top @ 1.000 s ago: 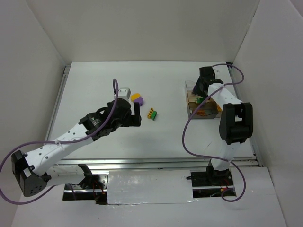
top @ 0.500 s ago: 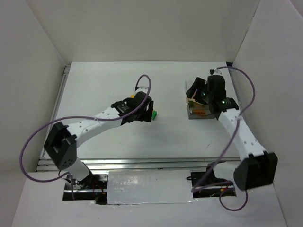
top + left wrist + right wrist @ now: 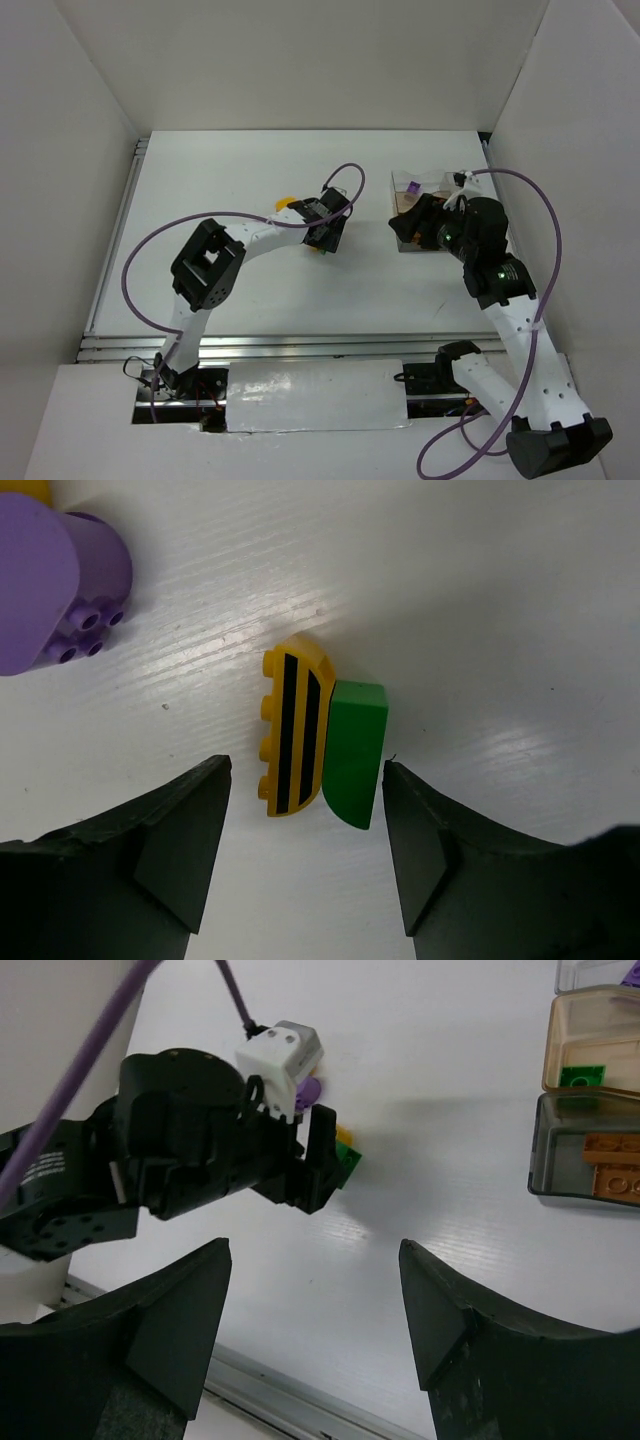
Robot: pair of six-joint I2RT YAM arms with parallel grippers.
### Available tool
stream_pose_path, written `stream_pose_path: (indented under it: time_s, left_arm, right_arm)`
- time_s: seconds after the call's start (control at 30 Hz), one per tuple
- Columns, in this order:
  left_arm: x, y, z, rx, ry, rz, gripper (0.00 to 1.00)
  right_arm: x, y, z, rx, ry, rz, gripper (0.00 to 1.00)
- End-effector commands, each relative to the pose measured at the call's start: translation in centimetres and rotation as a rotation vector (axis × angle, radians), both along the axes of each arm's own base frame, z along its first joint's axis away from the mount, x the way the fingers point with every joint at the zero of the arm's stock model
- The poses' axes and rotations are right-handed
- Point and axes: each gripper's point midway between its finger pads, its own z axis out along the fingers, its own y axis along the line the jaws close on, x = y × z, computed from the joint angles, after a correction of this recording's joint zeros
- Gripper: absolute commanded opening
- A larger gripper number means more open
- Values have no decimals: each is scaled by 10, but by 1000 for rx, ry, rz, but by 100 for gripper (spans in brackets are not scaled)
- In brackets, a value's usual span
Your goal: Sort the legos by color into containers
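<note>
**Desk:** How much of the sort is done?

**Photographer:** Part of it, going by the right wrist view; the containers point(image 3: 600, 1020) sit at three o'clock there; one compartment holds a green brick point(image 3: 581, 1076); the one below it holds orange-brown bricks point(image 3: 612, 1152); a purple piece point(image 3: 630, 972) just shows in the cell toward twelve o'clock.

**Desk:** And what is left?

**Photographer:** At least four legos lie loose on the desk point(image 3: 230, 170), well apart from the box; a yellow brick with black stripes point(image 3: 293, 730) touches a green wedge point(image 3: 355, 752) on its three o'clock side; a purple brick point(image 3: 55, 580) sits at ten o'clock of that pair; a plain yellow one point(image 3: 285, 203) shows beside the left arm in the overhead view.

**Desk:** The arms?

**Photographer:** The left fingers point(image 3: 170, 840) are spread wide, one on either side of the striped-and-green pair, gripping nothing; the right fingers point(image 3: 160, 1330) are likewise parted and empty, hanging just beside the box; I'd judge the job roughly half done; no yellow is seen in any compartment, and that pair looks the likely next pick.
</note>
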Motion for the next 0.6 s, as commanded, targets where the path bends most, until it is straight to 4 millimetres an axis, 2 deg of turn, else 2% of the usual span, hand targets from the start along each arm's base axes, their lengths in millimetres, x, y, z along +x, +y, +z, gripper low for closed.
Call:
stream_pose_path:
  time_s: [0.0, 0.17, 0.2, 0.27, 0.3, 0.33, 0.37, 0.4, 0.43, 0.47, 0.5, 0.53, 0.57]
  left_arm:
    - [11, -10, 1, -19, -19, -29, 73]
    - [11, -12, -22, -16, 0, -48, 69]
    - [10, -12, -27, -12, 8, -52, 47]
    - [8, -11, -25, -23, 5, -51, 24]
    - [7, -11, -22, -31, -1, -54, 7]
    - [-1, -5, -27, -26, 10, -56, 2]
    - [1, -12, -4, -88, -37, -77, 0]
    - [-2, -12, 3, -115, -53, -91, 0]
    - [-17, -3, -4, -116, -40, -103, 0]
    - [-16, -14, 34, -214, -120, -141, 0]
    - [-22, -13, 44, -251, -144, -160, 0]
    - [-41, -5, 62, -296, -182, -199, 0]
    - [-46, -19, 87, -400, -255, -259, 0]
  right_arm:
    - [-15, 3, 8, -4, -31, 46, 75]
    - [-20, 5, 9, 2, -40, 64, 76]
    - [-22, 5, 10, 3, -45, 65, 76]
    - [-21, 5, 8, 8, -47, 60, 76]
    - [-21, 5, 9, 16, -47, 55, 76]
    - [-20, 5, 7, 22, -47, 52, 77]
    - [-20, 6, 6, 30, -45, 51, 78]
    - [-19, 7, 5, 38, -43, 51, 78]
    - [-18, 8, 4, 60, -39, 49, 78]
    - [-20, 12, 5, 78, -38, 65, 78]
    - [-21, 15, 3, 109, -24, 67, 78]
    - [-21, 18, 7, 133, -36, 75, 78]
    - [-24, 24, 8, 161, -35, 105, 78]
